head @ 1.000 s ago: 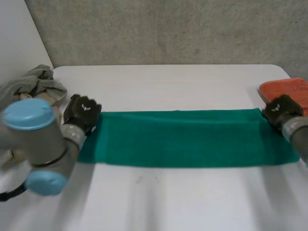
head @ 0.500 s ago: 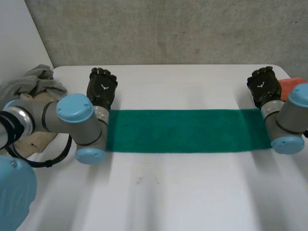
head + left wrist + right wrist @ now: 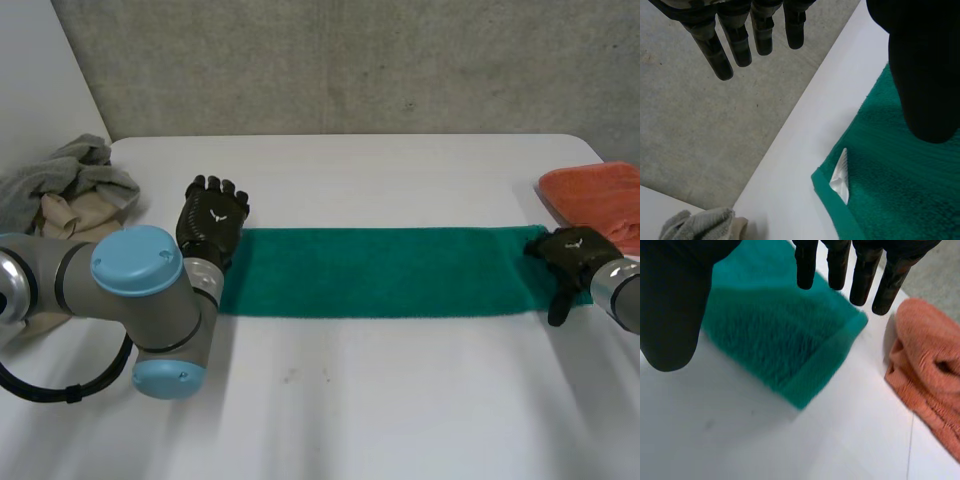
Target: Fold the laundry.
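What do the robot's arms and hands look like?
The left arm has fat grey round joints with light-blue caps; the right arm is grey too. The left hand and right hand are black, with fingers, a thumb and a little white mark on the back.

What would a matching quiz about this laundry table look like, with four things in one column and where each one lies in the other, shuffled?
Things:
1. green towel
2. orange towel
3. grey cloths
4. white tag

Places:
A. heaped at the left edge of the table
B. at the green towel's corner, near the left hand
C. spread flat in a long strip between the hands
D. beside the right hand, at the table's right edge

Pairs: 1-C, 2-D, 3-A, 4-B
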Available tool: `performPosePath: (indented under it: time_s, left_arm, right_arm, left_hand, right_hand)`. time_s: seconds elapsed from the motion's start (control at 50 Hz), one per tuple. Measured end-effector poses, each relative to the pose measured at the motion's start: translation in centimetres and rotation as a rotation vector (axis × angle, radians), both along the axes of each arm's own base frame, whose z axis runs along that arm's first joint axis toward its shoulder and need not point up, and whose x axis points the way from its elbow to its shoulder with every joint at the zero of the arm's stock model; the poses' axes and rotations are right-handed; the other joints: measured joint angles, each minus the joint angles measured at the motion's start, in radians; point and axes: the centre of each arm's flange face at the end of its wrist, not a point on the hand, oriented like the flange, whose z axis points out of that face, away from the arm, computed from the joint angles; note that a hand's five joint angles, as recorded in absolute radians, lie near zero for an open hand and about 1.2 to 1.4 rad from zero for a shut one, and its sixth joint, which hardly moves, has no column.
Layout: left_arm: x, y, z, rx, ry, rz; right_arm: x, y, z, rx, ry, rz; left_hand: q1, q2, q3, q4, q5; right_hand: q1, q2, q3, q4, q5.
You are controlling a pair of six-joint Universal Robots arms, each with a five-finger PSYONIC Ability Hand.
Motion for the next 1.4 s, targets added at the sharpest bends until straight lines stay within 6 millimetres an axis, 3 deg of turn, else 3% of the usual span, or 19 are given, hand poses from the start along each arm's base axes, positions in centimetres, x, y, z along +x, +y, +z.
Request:
performPosePath:
  time_s: [0.06, 0.08, 0.1, 0.12, 0.18, 0.24, 0.28, 0.38, 0.46, 0.64, 0.68, 0.7, 0.72, 0.74, 1.1, 1.16, 1.18, 1.24, 1.4]
  left_arm:
    - [0.0, 0.1, -0.1, 0.006, 0.005, 0.0]
    - [0.0, 0.1, -0.1, 0.008, 0.006, 0.0]
    - [0.0, 0.1, -0.1, 0.01, 0.007, -0.001]
    - [0.0, 0.2, -0.1, 0.011, 0.007, -0.001]
    - [-0.1, 0.5, 0.4, 0.005, 0.01, -0.005]
    - [-0.1, 0.8, 0.9, -0.002, 0.014, -0.009]
    - [0.0, 1.3, 1.8, -0.015, 0.022, -0.014]
    - [0.4, 2.1, 2.9, -0.027, 0.033, -0.017]
    - [0.8, 2.7, 3.5, -0.029, 0.037, -0.019]
    - [1.3, 3.4, 3.4, -0.018, 0.032, -0.018]
    - [1.4, 3.5, 3.3, -0.015, 0.03, -0.018]
    - [1.4, 3.5, 3.2, -0.012, 0.029, -0.017]
    - [1.4, 3.5, 3.2, -0.012, 0.029, -0.017]
    - [1.4, 3.6, 3.1, -0.01, 0.028, -0.016]
    - [1.4, 3.6, 2.5, 0.002, 0.021, -0.02]
    - [1.4, 3.6, 2.4, 0.003, 0.02, -0.02]
    - [1.4, 3.7, 2.4, 0.004, 0.02, -0.02]
    - [1.4, 3.7, 2.4, 0.005, 0.019, -0.02]
    - [1.4, 3.8, 2.3, 0.007, 0.018, -0.019]
  right_arm:
    - [-0.3, -0.5, -1.0, -0.006, 0.021, -0.004]
    - [-0.6, -0.8, -1.3, -0.016, 0.033, -0.006]
    - [-0.9, -1.2, -1.6, -0.03, 0.046, -0.013]
    - [-1.3, -1.5, -1.7, -0.039, 0.056, -0.022]
    - [-2.6, -2.1, -1.7, -0.063, 0.077, -0.055]
    - [-3.7, -2.5, -1.1, -0.093, 0.091, -0.086]
    - [-5.3, -2.8, 0.8, -0.158, 0.11, -0.125]
    - [-7.3, -2.7, 3.0, -0.222, 0.18, -0.154]
    - [-8.5, -2.6, 3.7, -0.244, 0.261, -0.15]
    - [-8.5, -2.5, 3.6, -0.245, 0.269, -0.106]
    - [-8.4, -2.5, 3.5, -0.24, 0.248, -0.101]
    - [-8.3, -2.4, 3.4, -0.234, 0.228, -0.099]
    - [-8.3, -2.4, 3.4, -0.234, 0.228, -0.099]
    - [-8.2, -2.4, 3.2, -0.226, 0.205, -0.098]
    - [-7.1, -1.6, 0.7, -0.142, 0.068, -0.035]
    - [-7.0, -1.9, -0.5, -0.117, 0.05, -0.027]
    - [-7.0, -2.0, -0.7, -0.114, 0.049, -0.026]
    - [-7.1, -2.4, -1.2, -0.114, 0.05, -0.03]
    - [-8.0, -3.2, -0.6, -0.16, 0.091, -0.072]
  left_hand:
    - [0.0, 0.0, 0.0, 0.0, 0.0]
    - [0.0, 0.0, 0.0, 0.0, 0.0]
    - [0.0, 0.0, 0.0, 0.0, 0.0]
    - [0.0, 0.0, 0.0, 0.0, 0.0]
    - [0.0, 0.0, 0.0, 0.0, 0.0]
    - [0.0, 0.0, 0.0, 0.0, 0.0]
    - [0.0, 0.0, 0.0, 0.0, 0.0]
    - [0.0, 0.0, 0.0, 0.0, 0.0]
    - [0.0, 0.0, 0.0, 0.0, 0.0]
    - [0.0, 0.0, 0.0, 0.0, 0.0]
    - [0.0, 0.0, 0.0, 0.0, 0.0]
    - [0.0, 0.0, 0.0, 0.0, 0.0]
    - [0.0, 0.0, 0.0, 0.0, 0.0]
    - [0.0, 0.0, 0.0, 0.0, 0.0]
    - [0.0, 0.0, 0.0, 0.0, 0.0]
    - [0.0, 0.0, 0.0, 0.0, 0.0]
    - [0.0, 0.0, 0.0, 0.0, 0.0]
    - [0.0, 0.0, 0.0, 0.0, 0.0]
    - [0.0, 0.0, 0.0, 0.0, 0.0]
  right_hand:
    - [0.093, 0.105, 0.111, 0.094, 0.097]
    - [0.325, 0.384, 0.364, 0.343, 0.321]
    - [0.413, 0.495, 0.492, 0.47, 0.394]
    - [0.473, 0.789, 0.78, 0.743, 0.422]
    - [0.471, 0.942, 0.951, 0.933, 0.419]
    - [0.471, 0.951, 0.959, 0.949, 0.419]
    - [0.471, 0.951, 0.959, 0.949, 0.419]
    - [0.471, 0.951, 0.959, 0.949, 0.419]
    - [0.471, 0.951, 0.959, 0.949, 0.419]
    - [0.471, 0.951, 0.959, 0.952, 0.419]
    - [0.356, 0.752, 0.762, 0.775, 0.343]
    - [0.266, 0.498, 0.534, 0.527, 0.283]
    - [0.266, 0.498, 0.534, 0.527, 0.283]
    - [0.233, 0.309, 0.327, 0.316, 0.257]
    - [0.233, 0.275, 0.278, 0.262, 0.253]
    - [0.282, 0.345, 0.342, 0.324, 0.317]
    - [0.525, 0.62, 0.618, 0.578, 0.551]
    - [0.759, 0.928, 0.924, 0.901, 0.859]
    - [0.769, 0.955, 0.961, 0.95, 0.909]
